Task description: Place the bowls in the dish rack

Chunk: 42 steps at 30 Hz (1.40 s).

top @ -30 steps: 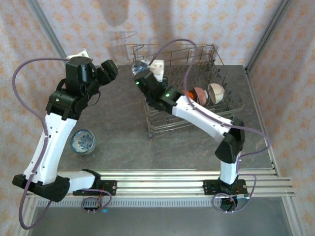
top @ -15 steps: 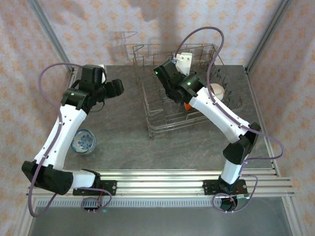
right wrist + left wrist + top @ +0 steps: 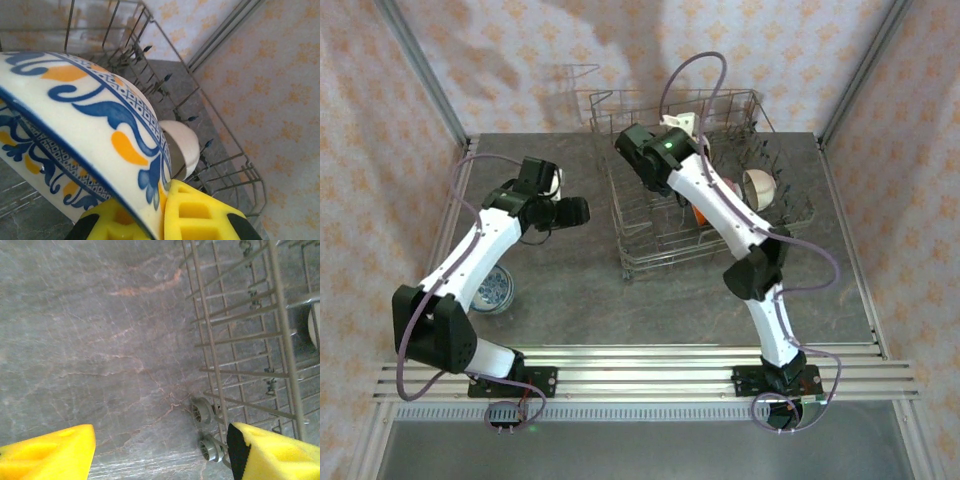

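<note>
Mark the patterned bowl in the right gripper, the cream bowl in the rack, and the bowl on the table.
patterned bowl (image 3: pixel 100 115): right wrist view, outer wall.
cream bowl (image 3: pixel 760 185): top external view, cream wall.
bowl on the table (image 3: pixel 496 290): top external view, patterned inside.

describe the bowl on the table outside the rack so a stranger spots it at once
On the grey stone table, look left of the wire dish rack, near the front left corner by the left arm. A small round bowl sits upright there, blue-patterned inside. It alone rests on the tabletop; the cream bowl stands in the rack.
</note>
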Tool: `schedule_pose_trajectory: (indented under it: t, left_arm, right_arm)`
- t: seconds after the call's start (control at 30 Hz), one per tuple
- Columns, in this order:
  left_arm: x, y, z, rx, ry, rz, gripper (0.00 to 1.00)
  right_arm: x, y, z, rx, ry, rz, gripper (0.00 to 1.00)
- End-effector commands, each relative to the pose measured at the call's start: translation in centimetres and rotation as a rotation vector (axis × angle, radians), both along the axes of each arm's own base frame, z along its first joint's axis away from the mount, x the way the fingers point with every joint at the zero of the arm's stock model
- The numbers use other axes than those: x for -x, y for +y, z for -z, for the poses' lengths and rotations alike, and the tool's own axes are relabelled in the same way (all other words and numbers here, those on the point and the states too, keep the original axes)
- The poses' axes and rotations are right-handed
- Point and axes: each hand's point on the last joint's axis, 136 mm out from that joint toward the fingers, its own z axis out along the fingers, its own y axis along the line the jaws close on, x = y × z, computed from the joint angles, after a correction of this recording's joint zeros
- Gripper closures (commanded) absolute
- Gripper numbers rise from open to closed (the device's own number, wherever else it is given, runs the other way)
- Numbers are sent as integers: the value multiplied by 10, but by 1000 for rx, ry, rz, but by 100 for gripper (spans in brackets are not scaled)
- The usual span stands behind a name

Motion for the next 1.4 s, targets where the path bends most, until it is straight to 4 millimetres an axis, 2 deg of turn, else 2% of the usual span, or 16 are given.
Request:
schedule_pose_trajectory:
  t: [0.0, 0.23, 0.43, 0.67, 0.93, 1.27, 1.37]
  left_arm:
    - [-3, -16, 15, 16, 11, 70, 29]
    - [-2, -37, 34, 41, 53, 122, 30]
    - [0, -49, 45, 54, 87, 155, 31]
    - [2, -66, 46, 81, 96, 180, 31]
    - [5, -79, 44, 113, 90, 188, 32]
    - [11, -90, 44, 128, 85, 194, 32]
    - [14, -96, 42, 136, 81, 210, 32]
  right_arm:
    - [17, -17, -5, 74, 57, 36, 100]
    - [18, -9, 28, 44, 143, 41, 100]
    - [20, -8, 42, 43, 179, 62, 100]
    - [27, -9, 65, 46, 233, 97, 100]
    - [29, -10, 82, 55, 250, 131, 100]
    - [38, -5, 96, 7, 298, 149, 100]
    - [40, -10, 96, 28, 291, 159, 100]
